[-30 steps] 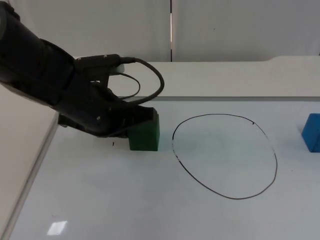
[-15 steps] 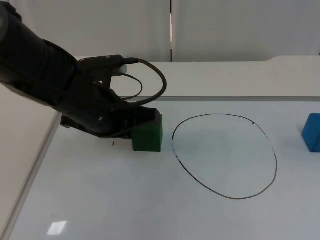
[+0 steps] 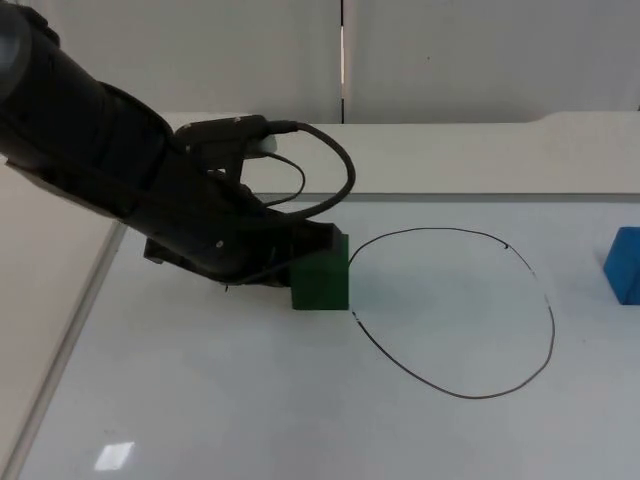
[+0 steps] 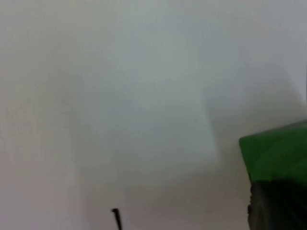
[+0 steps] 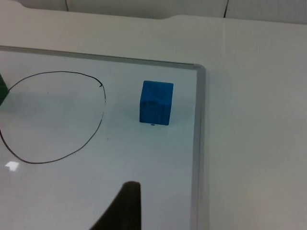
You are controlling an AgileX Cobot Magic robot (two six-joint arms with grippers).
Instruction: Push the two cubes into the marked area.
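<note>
The green cube (image 3: 322,285) sits on the white board, its right side touching the left edge of the hand-drawn black oval (image 3: 552,330). My left gripper (image 3: 298,252) presses against the cube's left and back side, low over the board. The left wrist view has the green cube (image 4: 276,151) close up, with a dark part of the gripper against it. The blue cube (image 3: 626,265) stands at the far right, outside the oval. From the right wrist view the blue cube (image 5: 156,102) lies ahead, between the oval (image 5: 101,115) and the board's frame; my right gripper (image 5: 122,211) hangs back from it.
The board's raised grey frame (image 5: 196,143) runs just right of the blue cube, and its left edge (image 3: 70,340) passes under the left arm. A small black mark (image 3: 227,289) lies left of the green cube. The grey partition wall closes the back.
The left arm has slid to the right, pushing the green cube from a gap away up to the oval's left edge. The blue cube has stayed put.
</note>
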